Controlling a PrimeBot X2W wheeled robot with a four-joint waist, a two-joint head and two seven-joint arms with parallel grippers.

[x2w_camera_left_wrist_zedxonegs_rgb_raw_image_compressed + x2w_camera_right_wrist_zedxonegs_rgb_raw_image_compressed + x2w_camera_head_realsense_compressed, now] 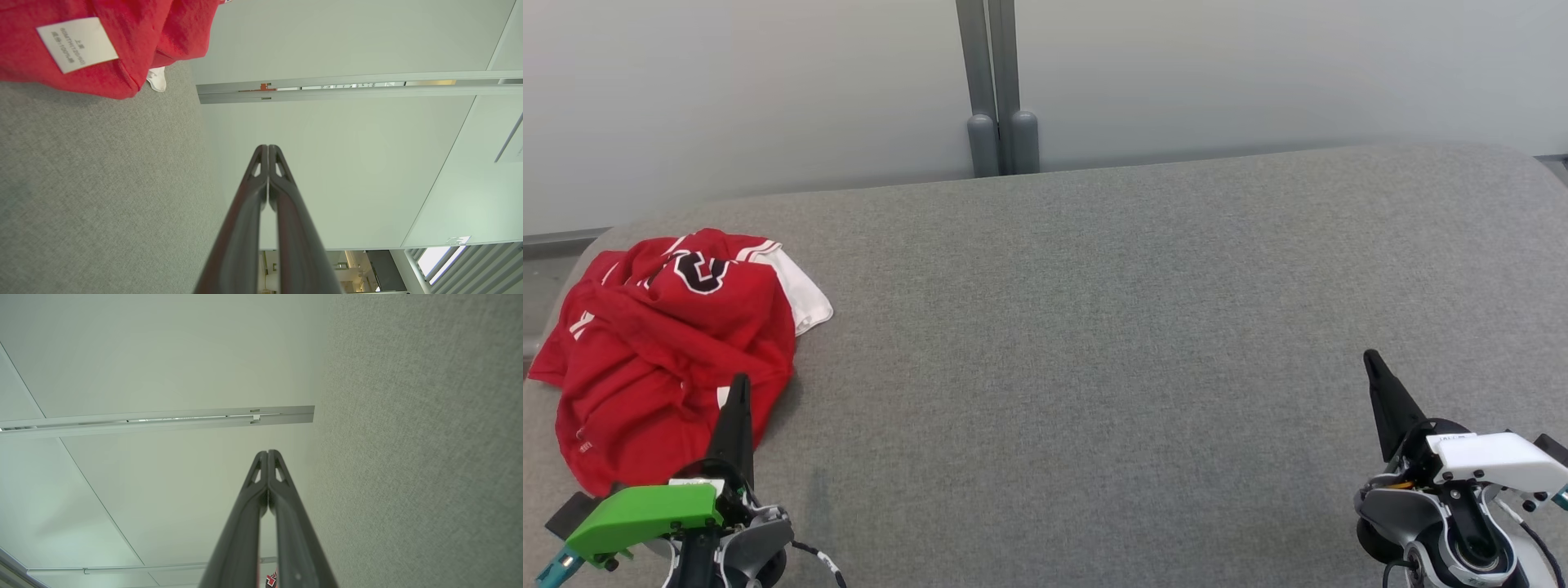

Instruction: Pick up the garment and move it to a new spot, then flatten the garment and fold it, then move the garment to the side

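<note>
Looking down, the head view has the left fingers (737,420) rising from the lower left, pressed together and empty. They stand just beside the crumpled red garment (670,343) heaped at the left edge of the grey worktop (1094,327), while the right fingers (1384,392) point up-frame at the lower right, also pressed together, well apart from it. The left wrist view shows the left fingers (249,204) closed tip to tip with the garment (163,32) and its white label (77,44) at upper left; the right wrist view shows the right fingers (286,506) closed beside bare worktop (421,457).
</note>
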